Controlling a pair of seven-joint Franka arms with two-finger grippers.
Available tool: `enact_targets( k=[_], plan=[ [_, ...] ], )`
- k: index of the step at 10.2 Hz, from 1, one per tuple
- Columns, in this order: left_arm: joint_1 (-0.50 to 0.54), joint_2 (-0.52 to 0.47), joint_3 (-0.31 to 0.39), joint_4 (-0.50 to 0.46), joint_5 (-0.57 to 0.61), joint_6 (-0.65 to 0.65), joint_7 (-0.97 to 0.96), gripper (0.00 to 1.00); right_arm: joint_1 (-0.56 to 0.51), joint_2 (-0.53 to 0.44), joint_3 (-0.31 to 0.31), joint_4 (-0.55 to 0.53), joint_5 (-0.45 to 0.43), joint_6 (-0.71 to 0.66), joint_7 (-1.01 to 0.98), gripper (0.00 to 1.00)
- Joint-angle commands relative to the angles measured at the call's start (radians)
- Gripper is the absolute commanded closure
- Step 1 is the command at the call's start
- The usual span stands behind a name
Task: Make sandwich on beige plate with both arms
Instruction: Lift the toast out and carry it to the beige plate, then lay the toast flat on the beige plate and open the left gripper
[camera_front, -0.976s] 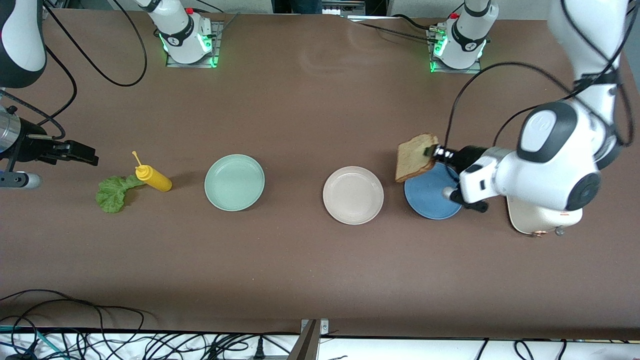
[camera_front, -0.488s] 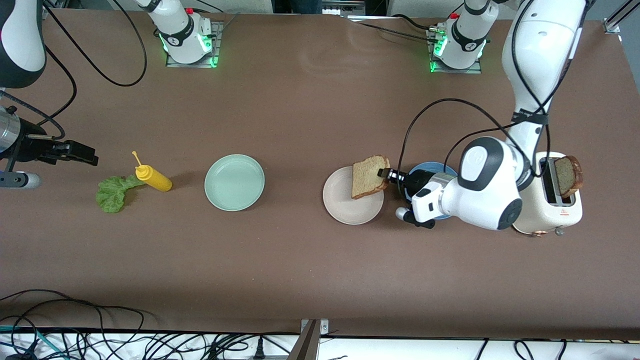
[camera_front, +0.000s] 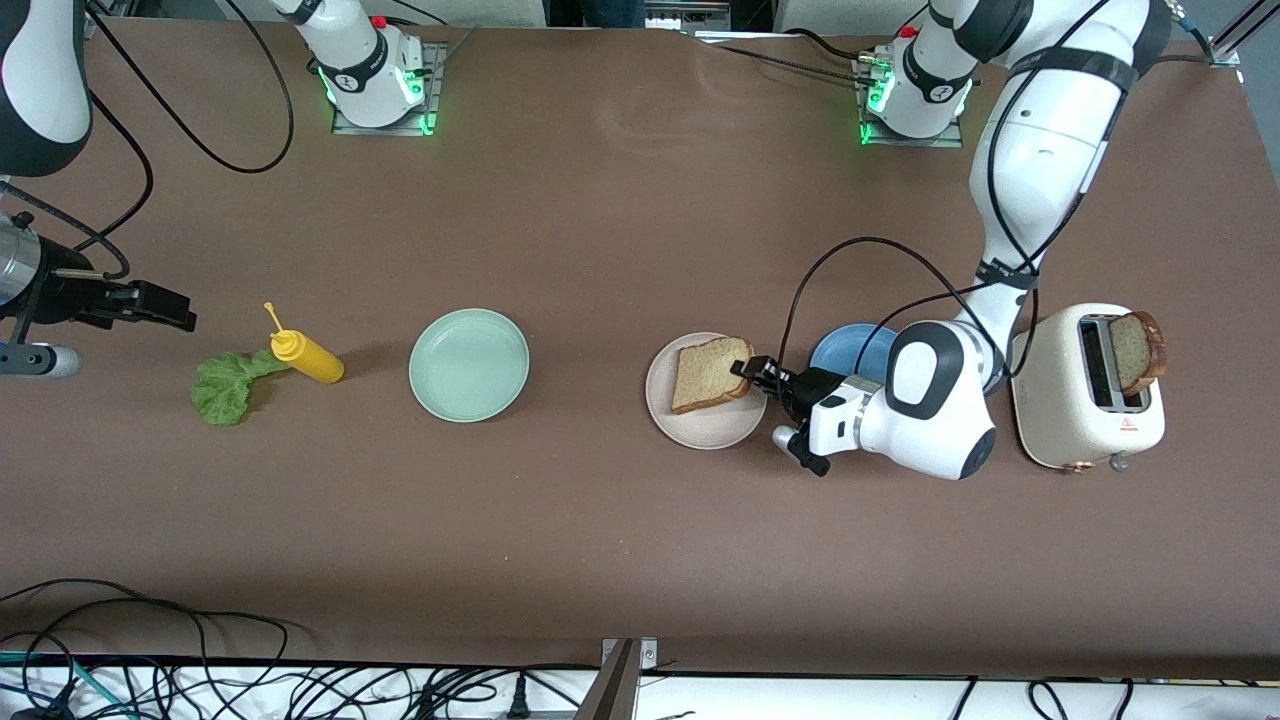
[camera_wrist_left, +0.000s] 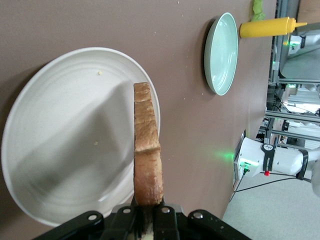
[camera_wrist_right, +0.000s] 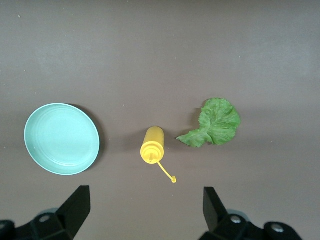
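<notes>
A brown bread slice (camera_front: 706, 375) hangs low over the beige plate (camera_front: 700, 425), and my left gripper (camera_front: 746, 369) is shut on its crust. The left wrist view shows that slice (camera_wrist_left: 147, 150) edge-on, pinched in the left gripper (camera_wrist_left: 149, 221), with the beige plate (camera_wrist_left: 60, 150) under it. I cannot tell whether slice and plate touch. A second bread slice (camera_front: 1138, 352) stands in the toaster (camera_front: 1085, 400). The green lettuce leaf (camera_front: 226, 387) (camera_wrist_right: 216, 123) lies toward the right arm's end. My right gripper (camera_front: 165, 307) (camera_wrist_right: 145, 212) waits open above the table near it.
A yellow squeeze bottle (camera_front: 308, 357) (camera_wrist_right: 152, 145) lies beside the lettuce. A mint-green plate (camera_front: 469, 364) (camera_wrist_right: 61, 138) (camera_wrist_left: 222, 52) sits between bottle and beige plate. A blue plate (camera_front: 848, 352) lies partly under the left arm. Cables run along the table's near edge.
The left gripper carried the bread slice from over the blue plate to the beige plate, lowering and flattening it. The toaster came more fully into view. The right arm stayed still.
</notes>
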Motion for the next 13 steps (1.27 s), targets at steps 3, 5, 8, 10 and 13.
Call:
enact_targets(
  k=[3,5,8,10,13],
  plan=[
    [0.005,0.042,0.001,-0.003,-0.044,0.018,0.057,0.0,-0.005,-0.002,0.004,0.005,0.007,-0.011,-0.001,0.0],
    [0.011,0.014,0.007,0.0,-0.011,0.016,0.055,0.0,-0.005,-0.002,0.004,0.005,0.007,-0.011,-0.001,0.0],
    [0.011,-0.107,0.007,0.0,0.225,-0.008,-0.026,0.0,-0.005,-0.002,0.004,0.005,0.007,-0.011,-0.001,0.0],
    [0.026,-0.177,0.011,-0.001,0.322,-0.042,-0.113,0.0,-0.014,-0.002,0.001,0.008,0.005,-0.008,-0.005,0.0],
    [0.068,-0.314,0.011,-0.003,0.529,-0.085,-0.183,0.0,-0.075,0.023,-0.003,0.007,0.005,-0.004,-0.01,0.0]
  ],
)
